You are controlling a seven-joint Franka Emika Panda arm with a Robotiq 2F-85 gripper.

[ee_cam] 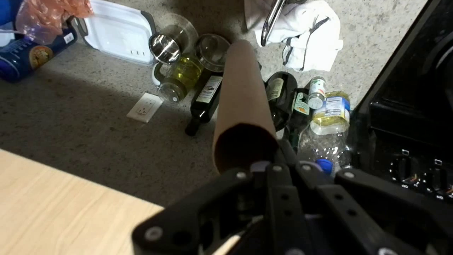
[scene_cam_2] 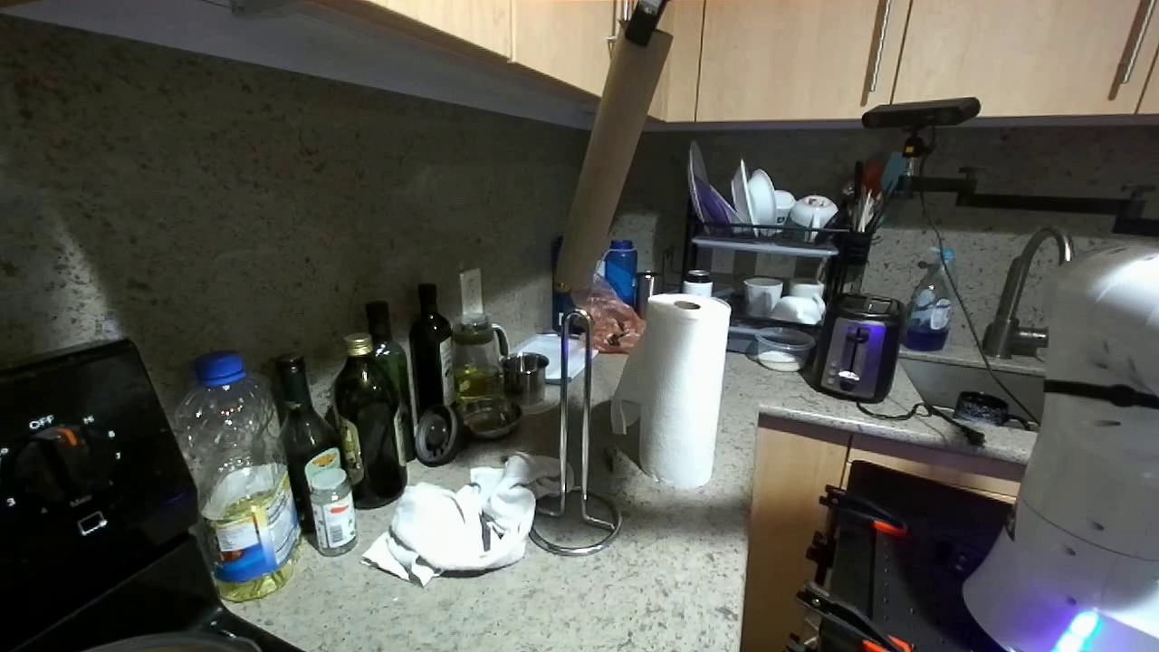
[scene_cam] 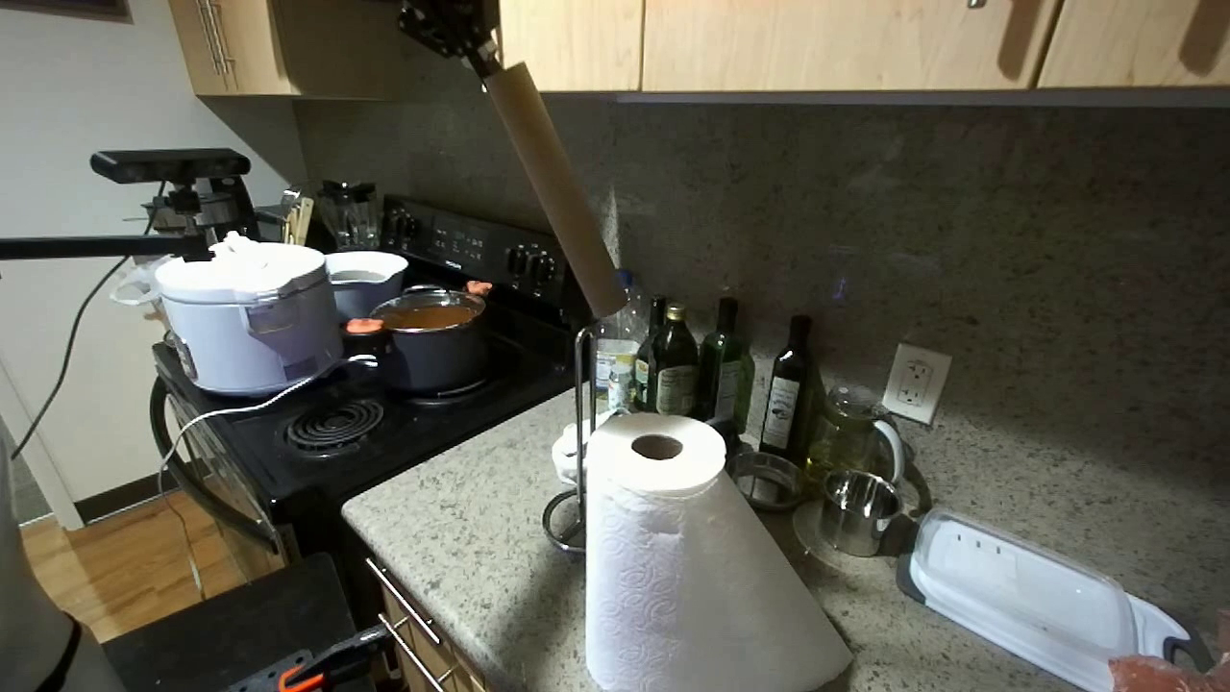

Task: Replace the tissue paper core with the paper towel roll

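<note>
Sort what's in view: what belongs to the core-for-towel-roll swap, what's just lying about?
Job:
cardboard core, pinched at its upper end in the fingers
wire stand, presumably where the roll goes
paper towel roll, upright, not yet on the stand

Lying about:
crumpled white cloth
dark bottles
white rectangular tray
toaster
dark pot

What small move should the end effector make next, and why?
Probably swing the cardboard tube a little sideways, away from the metal holder, before any lowering. The end effector grips the tube's upper end; the lower end looks clear above the holder's top. The white paper roll stands upright on the counter, not yet on the holder.
</note>
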